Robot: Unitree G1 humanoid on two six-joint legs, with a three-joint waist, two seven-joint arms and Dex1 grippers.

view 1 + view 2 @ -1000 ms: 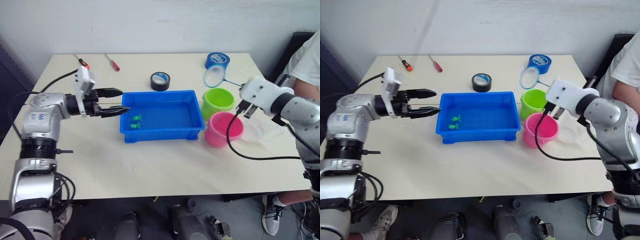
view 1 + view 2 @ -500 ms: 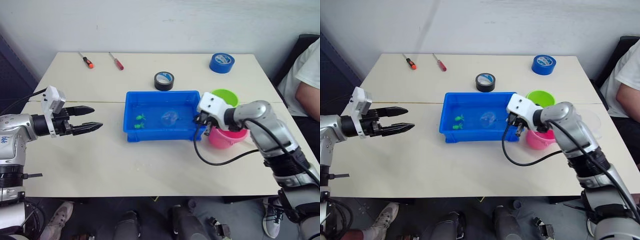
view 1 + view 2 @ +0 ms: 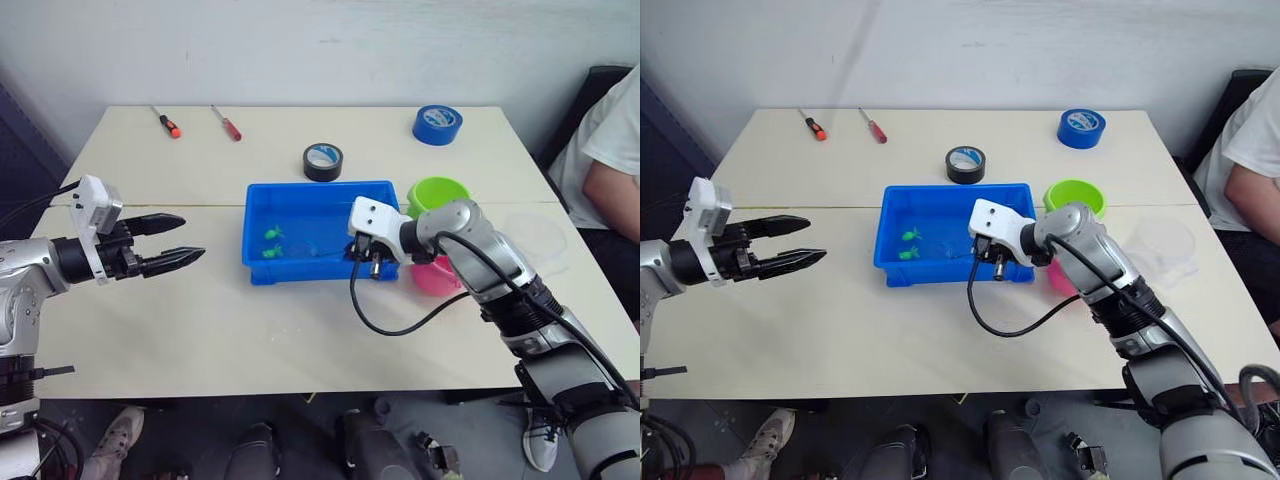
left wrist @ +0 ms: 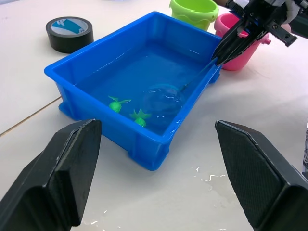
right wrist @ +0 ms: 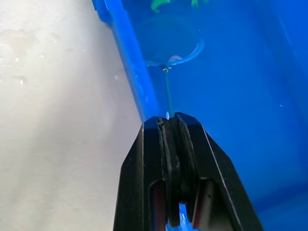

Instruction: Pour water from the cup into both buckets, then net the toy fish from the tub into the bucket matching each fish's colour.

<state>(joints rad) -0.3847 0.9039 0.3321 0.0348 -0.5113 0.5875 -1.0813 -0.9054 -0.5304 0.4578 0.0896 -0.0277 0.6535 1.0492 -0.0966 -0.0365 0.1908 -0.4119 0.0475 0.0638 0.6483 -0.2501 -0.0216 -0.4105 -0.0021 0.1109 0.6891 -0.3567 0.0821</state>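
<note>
The right gripper has its jaws closed tight on the thin handle of the net, at the near right rim of the tub. The net's round hoop lies dipped in the water, just right of two green toy fish near the tub's near left corner. The left gripper hovers over the tabletop well left of the tub, jaws spread wide and holding nothing. Right of the tub stand the green bucket and, nearer, the pink bucket. The clear cup sits further right. Beyond the tub lie a black tape roll, a blue tape roll and two screwdrivers. A person's arm shows at the right edge
</note>
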